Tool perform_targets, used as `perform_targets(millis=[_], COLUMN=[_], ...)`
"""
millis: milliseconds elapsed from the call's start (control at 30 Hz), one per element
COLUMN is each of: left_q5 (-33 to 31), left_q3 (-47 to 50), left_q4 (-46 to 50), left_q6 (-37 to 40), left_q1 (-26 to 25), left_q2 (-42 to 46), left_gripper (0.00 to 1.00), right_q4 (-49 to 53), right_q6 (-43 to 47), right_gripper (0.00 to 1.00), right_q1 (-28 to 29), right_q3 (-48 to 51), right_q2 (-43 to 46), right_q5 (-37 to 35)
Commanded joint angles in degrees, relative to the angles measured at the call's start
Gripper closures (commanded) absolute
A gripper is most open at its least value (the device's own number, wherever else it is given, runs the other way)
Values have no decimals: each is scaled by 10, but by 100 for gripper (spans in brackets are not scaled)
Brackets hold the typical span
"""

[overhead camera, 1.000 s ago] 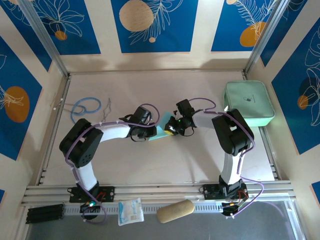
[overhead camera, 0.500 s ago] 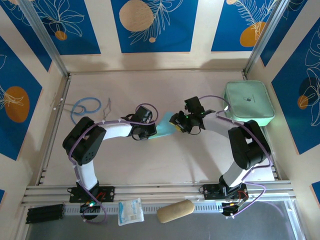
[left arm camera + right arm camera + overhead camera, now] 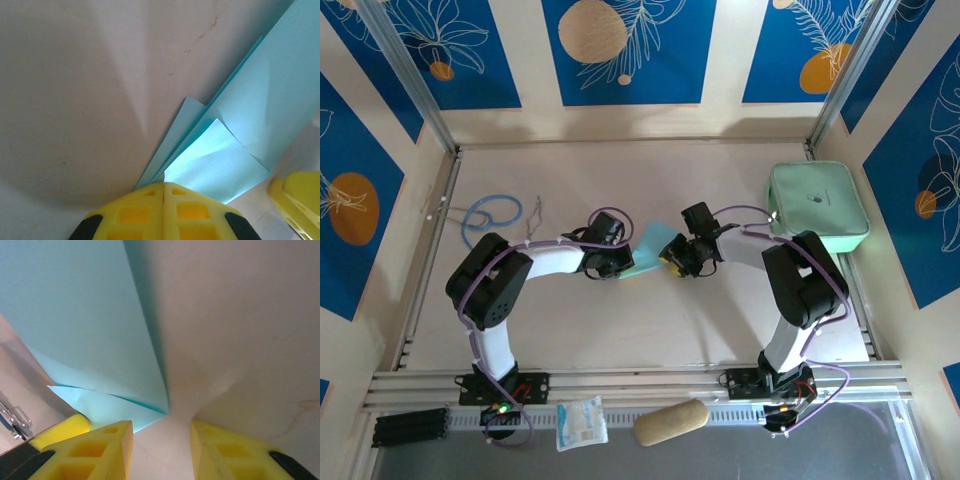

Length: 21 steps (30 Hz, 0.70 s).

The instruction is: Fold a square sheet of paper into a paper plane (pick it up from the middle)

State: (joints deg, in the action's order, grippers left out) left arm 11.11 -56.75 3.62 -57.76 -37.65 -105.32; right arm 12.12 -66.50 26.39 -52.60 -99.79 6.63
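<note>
The pale wooden surface (image 3: 620, 330) is boxed in by walls carrying blue leaf-pattern panels. The sheet of paper (image 3: 650, 243), light blue and partly folded, lies just right of centre in the top view, between the two tools.

The left tool (image 3: 623, 264) sits at the paper's left edge. In the left wrist view its yellow fingers (image 3: 135, 215) are pressed flat together, and the paper's layered folds run in under their tips, so it is clamped on the paper.

The right tool (image 3: 670, 260) sits at the paper's lower right edge. In the right wrist view its fingers (image 3: 107, 447) stand a narrow gap apart with bare surface between them. The paper's folded point lies just ahead of that gap, and nothing is gripped.

A mint-green case (image 3: 817, 208) rests by the right wall, well apart from the paper. A blue cable loop (image 3: 485, 215) lies at the upper left, and a white packet (image 3: 582, 422) sits at the bottom edge.
</note>
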Motion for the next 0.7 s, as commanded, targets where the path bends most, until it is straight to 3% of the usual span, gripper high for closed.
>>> perform_targets(millis=[0,667], left_q5=[11,15], left_q3=[3,10], left_q4=[40,37], left_q6=[-8,-20], left_q1=[-5,-5], left_q2=[-21,-22], left_gripper=[98,98], right_q4=[-3,-78], right_q6=[-2,9], right_gripper=[67,71], right_q1=[5,10], right_q3=[-13,-5], right_q2=[-15,-5], right_q5=[14,29])
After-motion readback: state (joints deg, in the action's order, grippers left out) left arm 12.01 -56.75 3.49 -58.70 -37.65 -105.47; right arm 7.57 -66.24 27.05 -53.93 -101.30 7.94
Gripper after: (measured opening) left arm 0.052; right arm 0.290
